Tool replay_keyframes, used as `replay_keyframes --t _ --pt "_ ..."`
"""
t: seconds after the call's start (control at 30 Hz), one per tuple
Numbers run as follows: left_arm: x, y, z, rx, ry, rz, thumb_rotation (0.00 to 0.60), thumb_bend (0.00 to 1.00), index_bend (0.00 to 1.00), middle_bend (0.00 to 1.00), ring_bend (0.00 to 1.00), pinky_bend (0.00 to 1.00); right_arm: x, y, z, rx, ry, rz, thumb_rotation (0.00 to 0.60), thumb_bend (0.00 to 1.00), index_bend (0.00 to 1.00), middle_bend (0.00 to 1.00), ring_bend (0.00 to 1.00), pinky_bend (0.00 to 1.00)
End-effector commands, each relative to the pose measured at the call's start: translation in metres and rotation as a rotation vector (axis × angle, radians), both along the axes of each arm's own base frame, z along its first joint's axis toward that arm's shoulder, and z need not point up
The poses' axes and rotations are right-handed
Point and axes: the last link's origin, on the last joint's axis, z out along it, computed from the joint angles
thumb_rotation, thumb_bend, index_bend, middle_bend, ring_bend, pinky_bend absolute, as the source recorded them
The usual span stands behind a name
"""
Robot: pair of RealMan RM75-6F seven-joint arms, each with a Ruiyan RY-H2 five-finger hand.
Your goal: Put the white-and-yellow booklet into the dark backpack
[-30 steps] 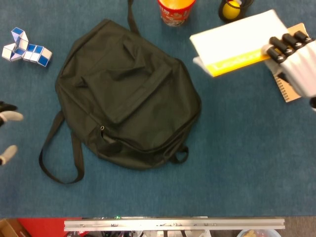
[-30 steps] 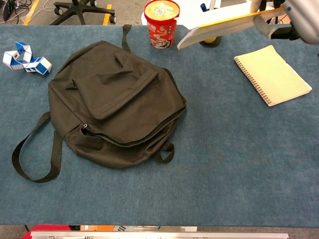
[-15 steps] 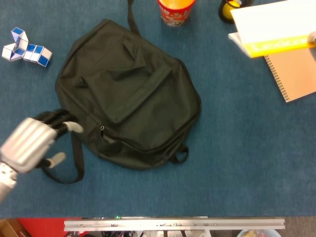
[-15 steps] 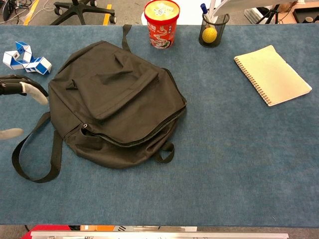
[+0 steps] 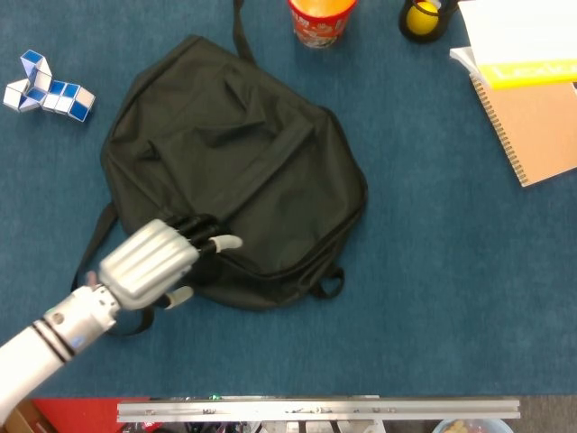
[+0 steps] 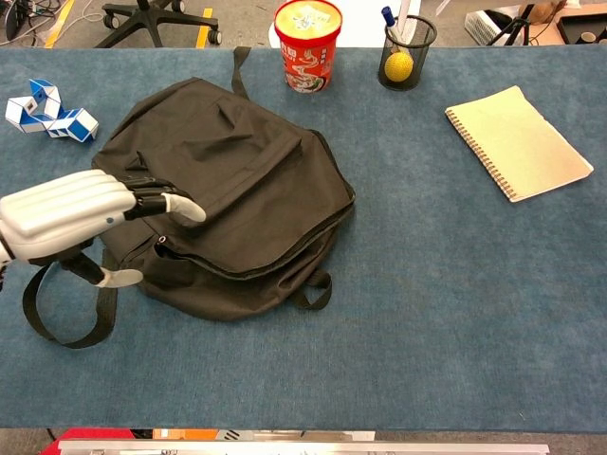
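— Up at the far right edge of the head view, what is showing?
— The white-and-yellow booklet (image 5: 518,41) is hanging above the spiral notebook (image 5: 534,126), its long axis running left to right, yellow strip along the near side. Whatever is holding it is lying outside the frame.
— And the left robot hand (image 5: 153,260)?
— It is hovering over the near-left part of the dark backpack (image 5: 243,162) by the zipper, fingers spread and gripping nothing. The backpack is lying flat on the blue surface (image 6: 427,313).
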Motion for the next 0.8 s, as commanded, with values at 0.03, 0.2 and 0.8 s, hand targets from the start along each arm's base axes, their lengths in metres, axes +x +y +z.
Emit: replay_keyframes --t 0.03,0.2,0.8 --pt "0.003 0.011 -0.019 -0.005 0.046 -0.024 0.600 0.20 0.14 0.15 0.13 0.25 0.000 0.001 0.000 0.001 -0.001 0.000 0.600 0.41 0.83 0.72 0.65 0.69" --pt "0.005 0.014 -0.040 -0.026 0.081 -0.020 0.600 0.20 0.08 0.11 0.10 0.24 -0.002 0.003 0.001 0.001 -0.002 -0.004 0.600 0.41 0.83 0.72 0.65 0.69" --pt "0.026 0.018 -0.091 -0.021 0.070 0.053 0.600 0.20 0.03 0.07 0.07 0.22 -0.014 0.007 0.007 -0.006 -0.007 -0.033 0.600 0.41 0.83 0.72 0.65 0.69"
